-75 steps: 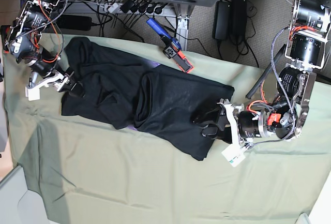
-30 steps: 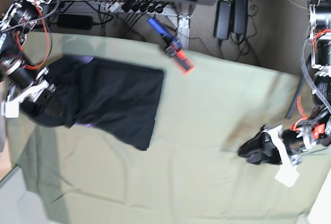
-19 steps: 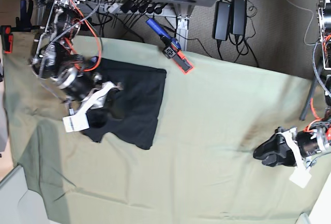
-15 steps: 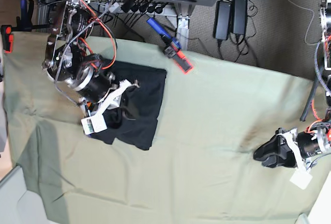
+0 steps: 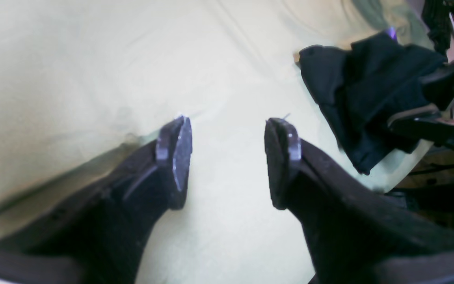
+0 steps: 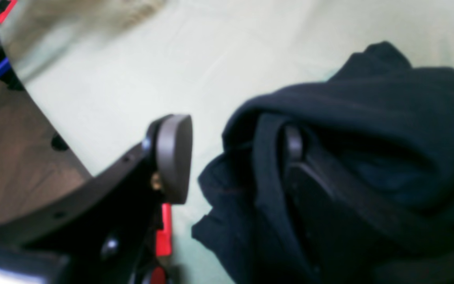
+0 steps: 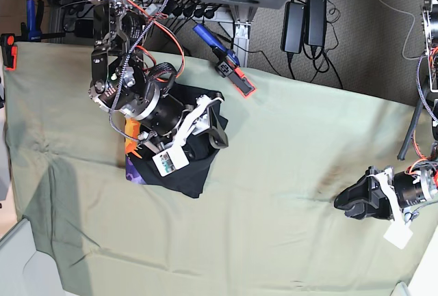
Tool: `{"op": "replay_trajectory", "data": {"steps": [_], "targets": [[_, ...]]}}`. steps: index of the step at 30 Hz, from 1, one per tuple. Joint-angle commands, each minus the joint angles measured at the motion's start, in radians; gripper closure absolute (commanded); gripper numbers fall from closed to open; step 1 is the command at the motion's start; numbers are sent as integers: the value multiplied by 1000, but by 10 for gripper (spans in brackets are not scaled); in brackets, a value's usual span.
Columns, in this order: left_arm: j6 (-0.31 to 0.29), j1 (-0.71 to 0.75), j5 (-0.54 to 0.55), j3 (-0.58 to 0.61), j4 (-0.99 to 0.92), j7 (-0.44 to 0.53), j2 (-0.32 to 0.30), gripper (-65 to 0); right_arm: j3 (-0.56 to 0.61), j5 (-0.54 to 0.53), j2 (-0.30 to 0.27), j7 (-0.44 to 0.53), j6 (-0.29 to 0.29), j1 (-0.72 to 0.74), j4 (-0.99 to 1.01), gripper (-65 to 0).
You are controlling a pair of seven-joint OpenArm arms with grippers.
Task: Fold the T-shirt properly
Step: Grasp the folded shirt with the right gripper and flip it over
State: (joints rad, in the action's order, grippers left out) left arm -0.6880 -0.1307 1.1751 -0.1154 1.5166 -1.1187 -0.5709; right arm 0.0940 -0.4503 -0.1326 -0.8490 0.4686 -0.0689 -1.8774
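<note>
Since half a second ago the right arm (image 7: 130,70) has swung further right across the T-shirt (image 7: 179,169), its right gripper (image 7: 212,122) now past the shirt's right edge with black cloth drawn up around it, and a strip of purple and orange print (image 7: 133,151) has come into sight at the shirt's left edge. The shirt lies bunched in a small heap on the far left part of the green cloth (image 7: 274,193). In the right wrist view the jaws stand apart, one pad (image 6: 173,157) bare over the cloth and the other finger buried in a fold of the shirt (image 6: 353,130). The left gripper (image 5: 227,157) hovers well apart at the right edge, jaws open and holding nothing, over bare cloth (image 5: 73,71); the shirt (image 5: 365,94) shows far beyond it.
</note>
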Motion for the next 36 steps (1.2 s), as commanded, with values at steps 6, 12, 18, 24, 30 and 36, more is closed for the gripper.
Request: {"op": "replay_trajectory", "data": {"steps": [6, 12, 18, 24, 30, 36], "targets": [[-10, -21, 36, -9, 18, 14, -36, -331, -2, -104, 14, 29, 103, 13, -16, -308], [-10, -22, 41, -9, 18, 14, -70, -331, 4, -217, 107, -28, 104, 13, -17, -308], [-10, -22, 42, -9, 18, 14, -95, -331, 32, -223, 188, -31, 104, 13, -17, -308], [-10, -22, 71, -9, 18, -2, -100, -331, 32, -172, 208, -30, 103, 13, -17, -308], [-10, -22, 108, -9, 18, -36, -100, -331, 33, -83, 175, -46, 104, 16, -17, -308], [-10, -21, 116, -9, 18, -39, -115, -331, 32, -85, 105, -105, 103, 62, -17, -308]]}}
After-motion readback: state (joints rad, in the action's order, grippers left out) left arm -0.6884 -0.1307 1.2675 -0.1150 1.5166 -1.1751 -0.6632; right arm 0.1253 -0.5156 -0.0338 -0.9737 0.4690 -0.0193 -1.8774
